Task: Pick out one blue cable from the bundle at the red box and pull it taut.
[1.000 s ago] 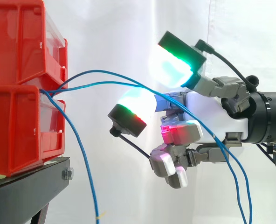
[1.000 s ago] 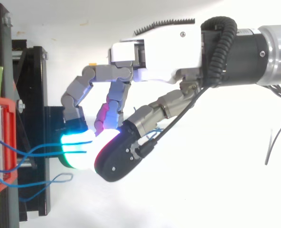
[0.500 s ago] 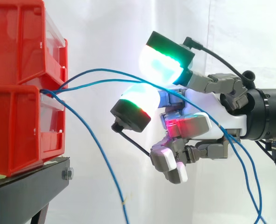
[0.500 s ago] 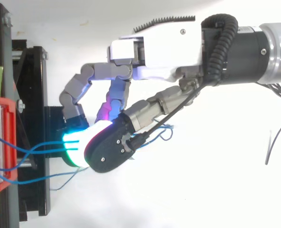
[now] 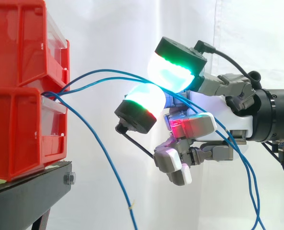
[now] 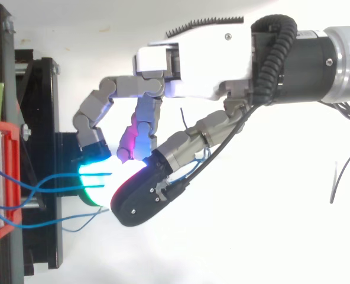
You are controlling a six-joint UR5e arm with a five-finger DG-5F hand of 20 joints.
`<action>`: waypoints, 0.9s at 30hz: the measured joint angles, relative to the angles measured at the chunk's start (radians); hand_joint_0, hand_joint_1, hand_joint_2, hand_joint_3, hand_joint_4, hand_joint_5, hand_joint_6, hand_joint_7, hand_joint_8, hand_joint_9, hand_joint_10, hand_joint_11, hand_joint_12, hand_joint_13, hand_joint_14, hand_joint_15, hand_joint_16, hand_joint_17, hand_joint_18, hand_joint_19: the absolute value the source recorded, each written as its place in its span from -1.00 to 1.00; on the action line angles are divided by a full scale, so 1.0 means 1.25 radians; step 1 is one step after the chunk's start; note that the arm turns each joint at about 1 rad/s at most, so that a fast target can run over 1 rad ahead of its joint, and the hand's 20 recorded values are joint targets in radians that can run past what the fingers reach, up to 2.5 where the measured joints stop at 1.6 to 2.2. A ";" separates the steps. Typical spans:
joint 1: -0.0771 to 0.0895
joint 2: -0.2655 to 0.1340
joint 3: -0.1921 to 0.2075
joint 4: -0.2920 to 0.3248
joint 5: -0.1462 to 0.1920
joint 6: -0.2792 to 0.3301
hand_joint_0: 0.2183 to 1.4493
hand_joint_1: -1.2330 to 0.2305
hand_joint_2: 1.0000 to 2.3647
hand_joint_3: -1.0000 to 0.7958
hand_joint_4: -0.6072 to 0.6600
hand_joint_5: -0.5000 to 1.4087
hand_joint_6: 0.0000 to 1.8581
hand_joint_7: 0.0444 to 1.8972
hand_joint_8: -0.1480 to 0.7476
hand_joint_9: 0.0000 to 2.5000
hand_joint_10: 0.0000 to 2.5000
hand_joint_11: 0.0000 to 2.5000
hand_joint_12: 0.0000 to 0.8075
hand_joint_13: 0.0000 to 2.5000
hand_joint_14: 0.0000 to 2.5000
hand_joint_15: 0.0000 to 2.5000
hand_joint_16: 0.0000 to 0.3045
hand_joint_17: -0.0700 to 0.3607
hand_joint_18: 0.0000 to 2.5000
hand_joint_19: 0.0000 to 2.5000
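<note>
Hand [image 6: 198,65] near red bins [image 5: 17,91]; fingers [image 5: 173,72] curled, two glowing pads pinching two blue cables [image 5: 103,75]. Third cable [image 5: 99,153] hangs loose.

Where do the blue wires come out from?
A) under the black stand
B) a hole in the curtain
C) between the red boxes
C: the blue wires start at the gap between the two stacked red boxes and run across to the robot hand.
</note>
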 measured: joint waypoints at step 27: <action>-0.003 0.000 0.000 -0.004 -0.008 0.000 -0.56 -0.54 -1.00 -0.44 -0.02 -0.55 -0.02 -0.03 -0.05 0.13 -0.98 -0.26 -0.12 -0.14 -0.98 -0.45 -0.67 -0.15 -0.22 -0.46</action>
